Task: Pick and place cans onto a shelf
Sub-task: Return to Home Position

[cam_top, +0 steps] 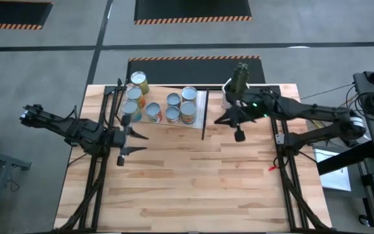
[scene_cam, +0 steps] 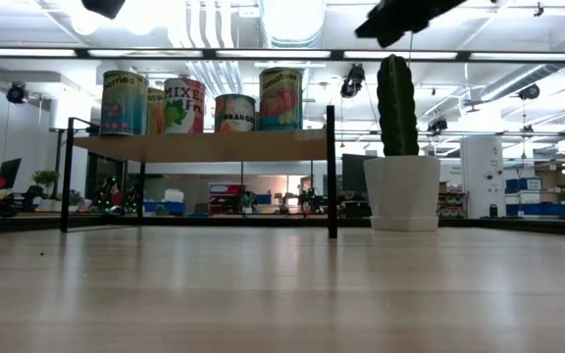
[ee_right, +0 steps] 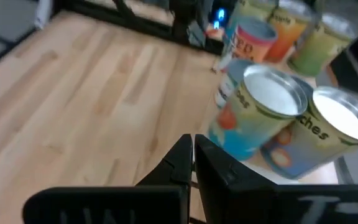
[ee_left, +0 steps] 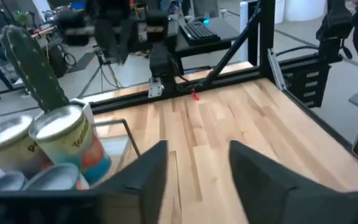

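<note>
The small metal cans (cam_top: 173,99) with silver round tops and yellow, blue and orange labels all stand upright on the flat pale-wood shelf (scene_cam: 204,146). The shelf sits at the far side of the light wood-plank tabletop (cam_top: 193,182), left of centre, raised on thin black metal legs (scene_cam: 331,172). From above I count about 8 cans (they crowd together, so the exact number is hard to tell). One column runs along the shelf's left end, and a cluster of about 5 fills its middle and right. The low view shows 5 of them in a row on the board, 2 with labels reading "MIXED" and "ORANGE".

Just right of the shelf, on the tabletop, stands a tall dark green cactus (scene_cam: 396,103) in a white pot (scene_cam: 401,191).

The left gripper (ee_left: 197,149) hangs over the tabletop just on the near side of the shelf's left end. Its 2 fingers are spread apart and released, apart from the cans. The right gripper (ee_right: 190,146) hangs over the tabletop to the right of the shelf, close to the near side of the pot. Its fingers are clenched tip to tip and hold no can.
</note>
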You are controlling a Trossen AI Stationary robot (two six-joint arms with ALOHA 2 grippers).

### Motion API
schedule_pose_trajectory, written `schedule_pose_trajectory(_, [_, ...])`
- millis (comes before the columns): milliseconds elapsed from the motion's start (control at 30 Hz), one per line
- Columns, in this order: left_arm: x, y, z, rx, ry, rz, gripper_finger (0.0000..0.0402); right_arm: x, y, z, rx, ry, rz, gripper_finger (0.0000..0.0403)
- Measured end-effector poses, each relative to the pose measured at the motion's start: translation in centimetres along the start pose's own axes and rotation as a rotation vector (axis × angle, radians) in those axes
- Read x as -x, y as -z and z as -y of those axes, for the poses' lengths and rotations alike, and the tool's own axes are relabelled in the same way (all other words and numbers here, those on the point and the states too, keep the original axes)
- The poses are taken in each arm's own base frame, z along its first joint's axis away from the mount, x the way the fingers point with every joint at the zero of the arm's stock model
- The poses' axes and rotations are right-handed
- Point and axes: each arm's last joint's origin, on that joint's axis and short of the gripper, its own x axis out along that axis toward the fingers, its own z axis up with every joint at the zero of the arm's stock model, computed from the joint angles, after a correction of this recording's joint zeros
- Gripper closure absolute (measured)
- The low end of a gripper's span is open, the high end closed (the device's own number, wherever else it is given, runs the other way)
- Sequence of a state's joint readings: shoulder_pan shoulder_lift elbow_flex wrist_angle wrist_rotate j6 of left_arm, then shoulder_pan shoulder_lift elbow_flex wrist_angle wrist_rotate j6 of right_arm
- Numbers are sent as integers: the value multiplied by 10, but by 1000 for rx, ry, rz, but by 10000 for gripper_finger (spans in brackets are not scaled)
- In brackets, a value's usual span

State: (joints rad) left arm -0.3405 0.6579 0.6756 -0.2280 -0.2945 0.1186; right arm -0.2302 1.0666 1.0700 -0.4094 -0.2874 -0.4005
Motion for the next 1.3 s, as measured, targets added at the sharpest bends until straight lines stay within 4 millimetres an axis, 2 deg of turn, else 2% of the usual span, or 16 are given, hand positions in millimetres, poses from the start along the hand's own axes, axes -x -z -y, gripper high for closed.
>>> schedule_pose_trajectory(233, [13, 17, 0, 53, 57, 34, 360, 15, 34, -25, -12, 21, 116, 394])
schedule_pose_trajectory(333, [17, 24, 1, 63, 103, 51, 394, 19, 47, -32, -13, 35, 155, 394])
schedule_pose_trajectory(533, [22, 42, 2, 70, 116, 86, 392, 21, 69, -41, -28, 46, 193, 394])
schedule_pose_trajectory(900, [24, 77, 5, 78, 111, 132, 401, 17, 93, -50, 13, 62, 223, 394])
schedule_pose_trajectory(1300, [35, 87, 3, 68, 102, 190, 401, 25, 106, -57, 22, 68, 239, 394])
